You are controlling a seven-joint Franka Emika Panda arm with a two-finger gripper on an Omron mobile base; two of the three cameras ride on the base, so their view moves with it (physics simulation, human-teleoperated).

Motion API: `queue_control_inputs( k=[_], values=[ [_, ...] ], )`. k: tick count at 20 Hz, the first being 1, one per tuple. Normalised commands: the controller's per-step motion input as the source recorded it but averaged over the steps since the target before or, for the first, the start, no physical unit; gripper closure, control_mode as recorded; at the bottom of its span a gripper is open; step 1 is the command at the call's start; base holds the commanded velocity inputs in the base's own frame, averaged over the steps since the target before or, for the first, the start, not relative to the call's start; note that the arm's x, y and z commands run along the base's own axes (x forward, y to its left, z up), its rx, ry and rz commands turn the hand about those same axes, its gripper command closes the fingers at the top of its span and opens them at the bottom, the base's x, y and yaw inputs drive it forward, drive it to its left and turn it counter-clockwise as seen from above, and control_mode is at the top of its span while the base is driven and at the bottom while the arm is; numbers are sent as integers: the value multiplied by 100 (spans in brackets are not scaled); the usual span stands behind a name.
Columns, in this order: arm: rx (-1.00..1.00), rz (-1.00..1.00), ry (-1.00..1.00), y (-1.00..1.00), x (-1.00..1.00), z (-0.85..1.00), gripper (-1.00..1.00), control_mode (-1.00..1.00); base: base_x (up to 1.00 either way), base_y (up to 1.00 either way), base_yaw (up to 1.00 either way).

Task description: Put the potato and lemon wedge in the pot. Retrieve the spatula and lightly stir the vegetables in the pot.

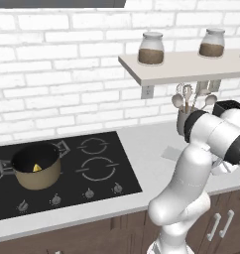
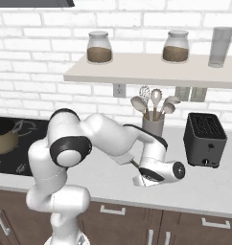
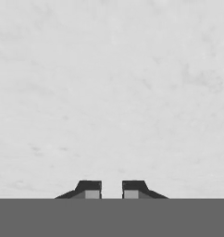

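Note:
The tan pot (image 1: 24, 174) stands in the middle of the black cooktop (image 1: 107, 173), with the yellow lemon wedge (image 1: 37, 168) inside it; the pot (image 2: 4, 142) also sits at the left edge of the right base view. The potato is hidden. My gripper (image 2: 139, 181) is low over the counter, right of the cooktop. Its fingertips (image 3: 89, 187) stand close together above bare counter. A slim dark spatula (image 2: 133, 164) handle lies on the counter and runs into the hand; its grey blade (image 1: 169, 152) pokes out beside my arm.
A grey utensil cup (image 2: 153, 125) with spoons and a whisk stands at the wall behind the hand. A black toaster (image 2: 204, 139) is to its right. A shelf (image 2: 151, 72) with two jars and a glass hangs overhead.

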Motion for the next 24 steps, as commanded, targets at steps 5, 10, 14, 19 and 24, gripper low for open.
queue_control_inputs(
  k=[5,10,14,19,24],
  values=[
    [0,1,-8,4,-30,34,100,-100,0,0,0],
    [0,1,-9,2,-20,66,100,-100,0,0,0],
    [-6,11,-16,36,-35,70,100,-100,0,0,0],
    [-47,18,-47,78,-40,90,100,-100,0,0,0],
    [-67,17,-52,94,-26,91,100,-100,0,0,0]
  ],
)
